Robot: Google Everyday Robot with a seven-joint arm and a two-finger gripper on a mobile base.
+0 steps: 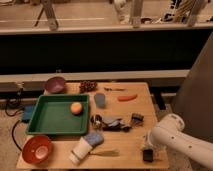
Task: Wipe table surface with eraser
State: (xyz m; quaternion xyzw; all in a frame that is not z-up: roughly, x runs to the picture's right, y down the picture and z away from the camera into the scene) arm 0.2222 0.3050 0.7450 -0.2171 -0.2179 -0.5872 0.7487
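Currently the gripper [147, 151] sits low at the near right corner of the table surface [131, 107], largely hidden behind the white arm [176, 142]. A small black block, apparently the eraser [147, 155], shows at its tip, touching the wood; whether the fingers clamp it cannot be determined. The arm's upper section is cut off at the right edge. Left of it lie a white cup [79, 150] and a green tray [56, 115].

2 bowls [55, 84], 1 tray [50, 120], 2 cups [80, 149], 1 gripper [147, 154].
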